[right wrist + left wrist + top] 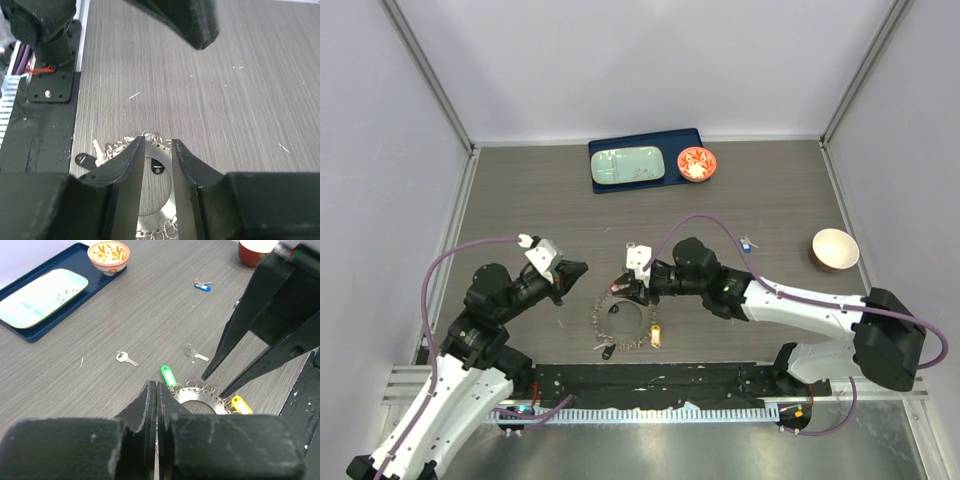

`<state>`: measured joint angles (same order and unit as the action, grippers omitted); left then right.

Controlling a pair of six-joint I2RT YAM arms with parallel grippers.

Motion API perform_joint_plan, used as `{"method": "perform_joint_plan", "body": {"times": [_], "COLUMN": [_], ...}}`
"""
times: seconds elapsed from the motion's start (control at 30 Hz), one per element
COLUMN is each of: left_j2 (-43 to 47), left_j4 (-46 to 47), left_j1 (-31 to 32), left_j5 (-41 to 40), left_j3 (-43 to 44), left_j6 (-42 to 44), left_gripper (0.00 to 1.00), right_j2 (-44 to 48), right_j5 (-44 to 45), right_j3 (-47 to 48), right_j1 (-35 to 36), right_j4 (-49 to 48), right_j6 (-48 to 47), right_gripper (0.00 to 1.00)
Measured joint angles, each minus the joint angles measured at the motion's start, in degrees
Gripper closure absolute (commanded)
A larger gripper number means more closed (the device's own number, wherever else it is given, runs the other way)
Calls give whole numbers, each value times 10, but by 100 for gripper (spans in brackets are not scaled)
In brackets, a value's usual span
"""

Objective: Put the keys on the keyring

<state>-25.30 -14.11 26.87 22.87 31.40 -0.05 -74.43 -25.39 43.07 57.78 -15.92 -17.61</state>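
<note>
Pale walls were seen around a grey table [520, 200]. Both arms were stretched toward the middle of it. The left arm was bent at the elbow and pointed to the right. The left gripper [155, 387] was held high, near the keyring [197, 394] but apart from it. Its two fingers were pressed flat together, and nothing was seen between them.

The right arm was stretched long and well above the table, reaching to the left. The right gripper [157, 141] was held nearly level above the far edge of the keyring. Its fingers were spread a little, with the ring's edge seen in the gap. Whether the ring was touched could not be told.

A blue tray [610, 188] was set at the far side, with a pale green plate [628, 166] and a red bowl [697, 164] on it. A cream bowl [835, 248] was placed at the right.

The keyring was laid flat just in front of the arm bases. A green tag [168, 375] and a yellow tag [241, 404] were seen at its edge.

A silver key [127, 358] and a small key [195, 354] were left loose near the ring. A blue key [202, 287] was left well apart.
</note>
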Motion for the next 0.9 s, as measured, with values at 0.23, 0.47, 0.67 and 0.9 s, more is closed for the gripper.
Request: {"method": "perform_joint_plan", "body": {"times": [0.23, 0.47, 0.67, 0.9], "left_j2": [-30, -120, -215, -367], "left_j4": [-30, -74, -88, -138], "left_j1": [0, 8, 73, 194], "left_j5": [-24, -71, -168, -328], "left_j3": [7, 28, 31, 76], "left_j6": [-37, -140, -242, -311], "left_gripper": [61, 32, 14, 14], "right_j2": [49, 109, 132, 184], "right_j5": [48, 185, 340, 470], "right_j3": [0, 0, 0, -19], "right_j1": [0, 0, -8, -32], "right_j4": [2, 44, 98, 148], "right_j6": [48, 100, 148, 193], "right_gripper": [40, 15, 8, 8]}}
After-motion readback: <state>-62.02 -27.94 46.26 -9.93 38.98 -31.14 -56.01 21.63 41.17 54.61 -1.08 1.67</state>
